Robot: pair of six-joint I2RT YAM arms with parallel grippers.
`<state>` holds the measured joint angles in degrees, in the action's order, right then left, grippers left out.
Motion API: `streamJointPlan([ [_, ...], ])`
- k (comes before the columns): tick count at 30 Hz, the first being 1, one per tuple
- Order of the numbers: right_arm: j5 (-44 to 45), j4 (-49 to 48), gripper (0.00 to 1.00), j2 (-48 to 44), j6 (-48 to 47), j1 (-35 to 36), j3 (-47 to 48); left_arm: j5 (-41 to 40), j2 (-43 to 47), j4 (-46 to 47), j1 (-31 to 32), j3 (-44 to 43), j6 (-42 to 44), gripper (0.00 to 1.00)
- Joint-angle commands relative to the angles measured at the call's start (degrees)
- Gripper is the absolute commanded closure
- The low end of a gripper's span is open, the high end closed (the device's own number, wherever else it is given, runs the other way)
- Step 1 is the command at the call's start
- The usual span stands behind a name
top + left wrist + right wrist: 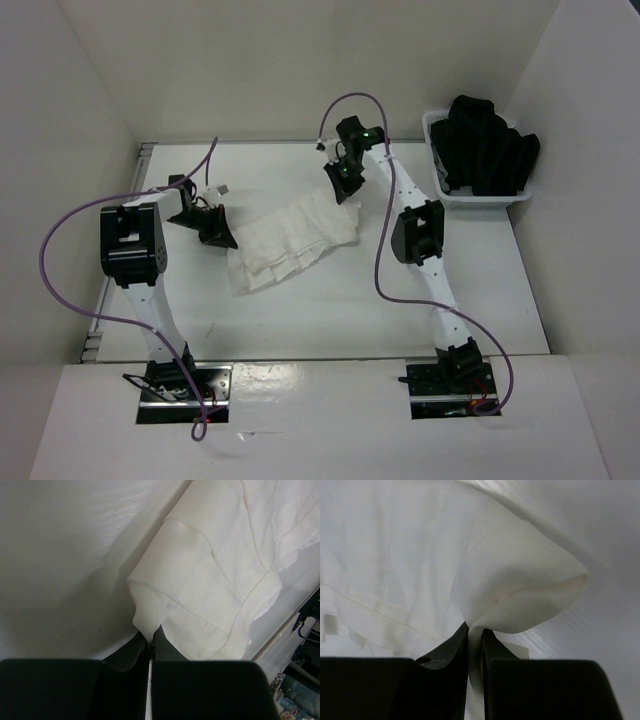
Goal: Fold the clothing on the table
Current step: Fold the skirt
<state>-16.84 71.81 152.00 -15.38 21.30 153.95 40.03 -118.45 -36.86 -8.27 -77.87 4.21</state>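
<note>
The white pleated clothing (290, 245) lies wrinkled across the middle of the table (310, 320). My left gripper (224, 240) is at its left end, and in the left wrist view the left gripper (149, 634) is shut on a corner of the clothing (210, 580). At the garment's far right corner is my right gripper (346, 190). The right wrist view shows the right gripper (475, 635) shut on a bunched fold of the clothing (520, 590), which puffs up above the fingers.
A small white basket (470, 199) holding black garments (490, 150) stands at the back right of the table. White walls enclose the table on the left, back and right. A grey rail (143, 160) runs along the left edge.
</note>
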Motion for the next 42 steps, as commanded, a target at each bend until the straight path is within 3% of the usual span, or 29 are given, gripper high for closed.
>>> streamJointPlan([
  [1, 9.0, -1.4, 1.00, -9.9, 2.3, 6.3, -2.7, 0.0, 2.8, 0.5, 0.0, 0.1, -0.1, 1.00],
  [7, 18.2, -4.2, 1.00, -15.4, 3.4, 14.4, -8.1, 0.5, 4.7, 0.5, 0.0, 0.1, -1.2, 1.00],
  [17, 18.2, -4.8, 1.00, -14.6, 5.3, 21.2, -6.8, 1.5, 5.8, 0.5, 0.0, 0.6, -1.7, 1.00],
  [42, -5.0, -3.4, 1.00, 0.8, 9.6, 27.6, 15.4, 0.0, 5.8, 0.5, 2.2, 1.1, -1.7, 1.00],
])
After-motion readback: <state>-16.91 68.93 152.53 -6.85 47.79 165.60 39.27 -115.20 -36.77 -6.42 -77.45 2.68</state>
